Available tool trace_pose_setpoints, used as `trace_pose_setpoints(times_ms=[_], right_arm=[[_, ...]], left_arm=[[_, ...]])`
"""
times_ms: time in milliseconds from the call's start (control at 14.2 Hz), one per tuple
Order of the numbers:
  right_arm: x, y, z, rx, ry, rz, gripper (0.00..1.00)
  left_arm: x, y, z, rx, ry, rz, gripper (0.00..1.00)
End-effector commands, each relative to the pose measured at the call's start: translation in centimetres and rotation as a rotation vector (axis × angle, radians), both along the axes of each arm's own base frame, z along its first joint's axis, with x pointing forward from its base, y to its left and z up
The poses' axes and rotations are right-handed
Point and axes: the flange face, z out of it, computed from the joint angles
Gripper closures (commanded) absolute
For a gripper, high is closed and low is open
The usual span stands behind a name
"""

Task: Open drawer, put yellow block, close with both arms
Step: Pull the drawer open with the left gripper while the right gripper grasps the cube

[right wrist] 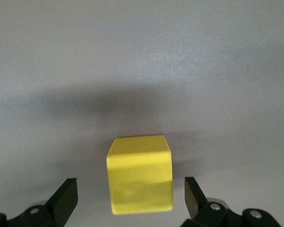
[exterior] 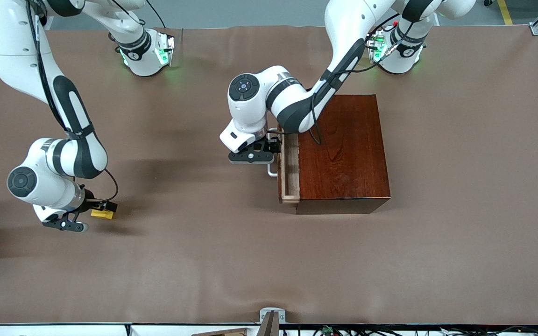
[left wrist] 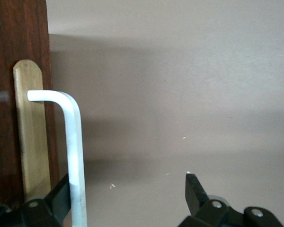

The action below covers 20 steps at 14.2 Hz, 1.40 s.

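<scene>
Two grippers sit open: left gripper straddles the white handle of the barely opened drawer, positioned for pulling. Right gripper brackets the yellow block on the table, apparently pre-grasp.

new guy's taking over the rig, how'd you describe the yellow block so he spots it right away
Start at the mahogany box mid-table, then look along the brown table toward the right arm's end. The yellow block sits there between the open fingers of the right gripper. It is the only bright yellow thing, a small cube.
</scene>
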Motion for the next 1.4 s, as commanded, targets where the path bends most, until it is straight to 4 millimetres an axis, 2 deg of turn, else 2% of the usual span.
trace_pose_setpoints(times_ms=[0,281,351,421,492,843,913,983,1054,1124,1334], right_arm=[[0.6,0.2,-1.1,-0.006,-0.011,0.004,0.00],[0.6,0.1,-1.5,-0.008,-0.017,0.006,0.00],[0.6,0.2,-1.5,-0.008,-0.017,0.009,0.05],[0.7,0.2,-1.5,-0.008,-0.018,0.009,0.19],[0.6,0.1,-1.5,-0.008,-0.018,0.007,0.26],[0.9,-0.3,-1.3,-0.024,-0.022,0.022,0.28],[0.9,-0.3,-1.3,-0.025,-0.022,0.023,0.33],[0.9,-0.3,-1.3,-0.025,-0.022,0.023,0.53],[0.9,-0.3,-1.3,-0.026,-0.024,0.023,0.82],[0.9,-0.3,-1.2,-0.026,-0.025,0.023,1.00],[1.0,-0.4,-0.9,-0.025,-0.027,0.026,1.00]], left_arm=[[-0.8,-1.7,-0.2,-0.041,-0.003,-0.002,0.00],[-1.4,-2.9,0.4,-0.111,0.010,0.012,0.00],[-1.5,-3.0,0.3,-0.119,0.011,0.012,0.00],[-1.6,-3.2,-0.1,-0.124,0.009,0.011,0.00],[-1.9,-3.6,0.0,-0.134,0.003,0.006,0.00],[-2.5,-4.7,0.6,-0.212,0.004,0.016,0.00],[-2.9,-5.1,0.4,-0.220,0.001,0.010,0.00],[-2.9,-5.3,0.2,-0.230,-0.004,0.010,0.00],[-3.0,-5.5,0.3,-0.242,-0.008,0.008,0.00],[-3.5,-6.0,0.4,-0.257,-0.010,0.001,0.00],[-4.0,-7.0,0.9,-0.307,-0.003,0.010,0.00]])
